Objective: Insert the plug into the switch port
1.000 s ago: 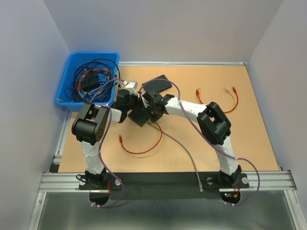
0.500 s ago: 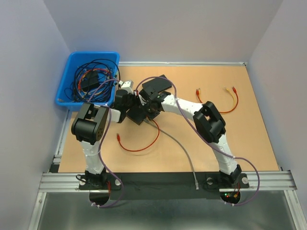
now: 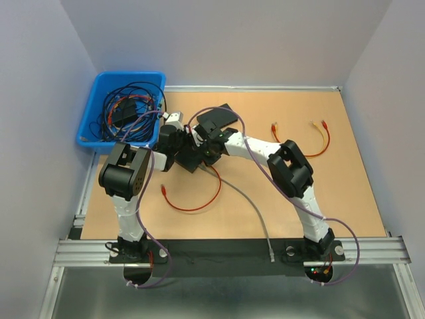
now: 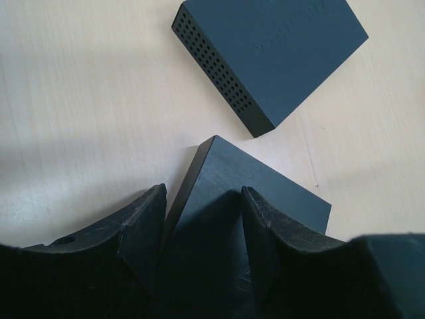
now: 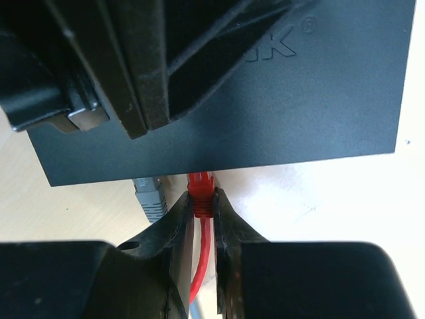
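Observation:
The black switch (image 3: pixel 188 159) lies mid-table and shows in the left wrist view (image 4: pixel 265 199) and the right wrist view (image 5: pixel 285 113). My left gripper (image 3: pixel 176 146) (image 4: pixel 202 203) is shut on its edge, one finger each side. My right gripper (image 3: pixel 206 153) (image 5: pixel 201 203) is shut on the red plug (image 5: pixel 201 193). The plug's tip meets the switch's port side, under the near edge. Its red cable (image 3: pixel 199 203) trails toward me. A grey plug (image 5: pixel 150 193) sits in the switch just left of the red one.
A second black switch (image 3: pixel 216 118) (image 4: pixel 272 53) lies just behind the first. A blue bin (image 3: pixel 93 129) of tangled cables stands at the back left. The grey cable (image 3: pixel 249 206) runs to the front rail. Red (image 3: pixel 279 133) and yellow (image 3: pixel 322 136) short cables lie at the right.
My right gripper has moved left with the red plug, up to the switch's edge. The red and grey cables have slid left with it. The left gripper still holds the switch.

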Robot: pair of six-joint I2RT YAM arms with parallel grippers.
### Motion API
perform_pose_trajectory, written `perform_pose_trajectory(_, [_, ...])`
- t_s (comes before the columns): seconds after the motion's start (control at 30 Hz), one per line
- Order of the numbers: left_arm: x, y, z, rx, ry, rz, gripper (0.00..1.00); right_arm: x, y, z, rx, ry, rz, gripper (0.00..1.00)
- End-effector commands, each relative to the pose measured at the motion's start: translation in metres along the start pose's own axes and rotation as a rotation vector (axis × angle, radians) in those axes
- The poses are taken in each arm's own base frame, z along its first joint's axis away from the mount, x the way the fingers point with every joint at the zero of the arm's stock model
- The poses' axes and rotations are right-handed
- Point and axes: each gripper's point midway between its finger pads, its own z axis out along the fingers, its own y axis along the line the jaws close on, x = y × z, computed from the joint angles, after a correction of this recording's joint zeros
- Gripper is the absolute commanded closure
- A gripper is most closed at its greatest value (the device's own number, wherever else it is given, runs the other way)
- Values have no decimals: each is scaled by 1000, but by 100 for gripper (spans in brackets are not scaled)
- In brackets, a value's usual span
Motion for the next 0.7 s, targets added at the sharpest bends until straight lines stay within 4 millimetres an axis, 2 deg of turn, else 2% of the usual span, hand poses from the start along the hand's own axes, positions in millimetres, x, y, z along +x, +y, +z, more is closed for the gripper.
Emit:
perform_pose_trajectory(0.0, [105, -72, -33, 268, 377, -58, 42, -140, 10, -13, -46, -585, -84, 100])
perform_pose_trajectory(0.17, [108, -71, -32, 266, 392, -67, 42, -145, 11, -13, -48, -621, -95, 100])
perform_pose_trajectory(0.47, [117, -72, -34, 245, 416, -90, 42, -199, 8, -64, -11, -779, -68, 100])
perform_pose_trajectory(0.67, [130, -70, -35, 211, 465, -123, 42, -233, 12, -89, -30, -867, -48, 100])
